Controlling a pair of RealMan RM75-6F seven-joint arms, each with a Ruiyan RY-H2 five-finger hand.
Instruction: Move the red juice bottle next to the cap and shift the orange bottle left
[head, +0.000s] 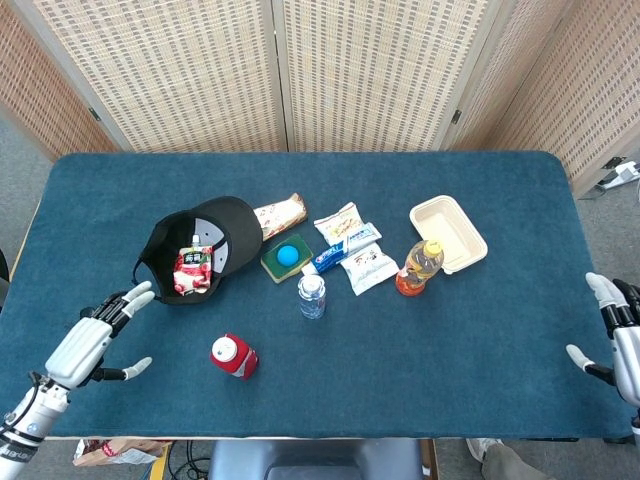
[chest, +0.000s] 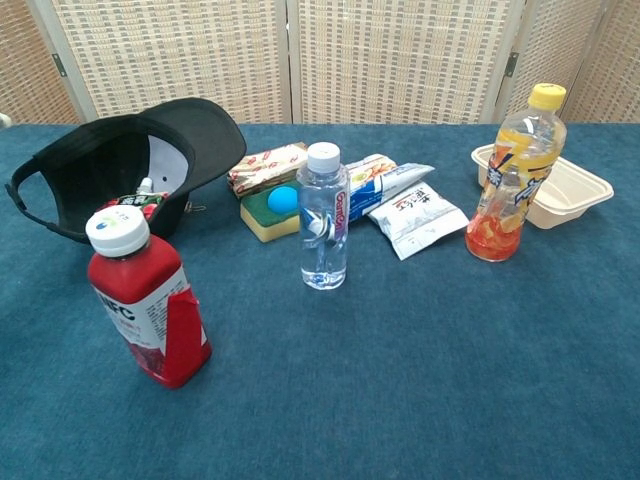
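Observation:
The red juice bottle (head: 234, 356) (chest: 146, 298) with a white lid stands near the table's front, below the black cap (head: 200, 245) (chest: 120, 160). The orange bottle (head: 420, 266) (chest: 514, 175) with a yellow lid stands right of centre, beside a white tray. My left hand (head: 92, 340) hovers open over the table's front left, left of the red bottle and apart from it. My right hand (head: 620, 340) is open at the table's right edge, far from the orange bottle. Only a fingertip of my left hand shows in the chest view.
A clear water bottle (head: 312, 296) (chest: 324, 218) stands mid-table. Snack packets (head: 350, 245), a sponge with a blue ball (head: 287, 257) and a white tray (head: 447, 233) lie behind it. A red pouch (head: 192, 270) sits inside the cap.

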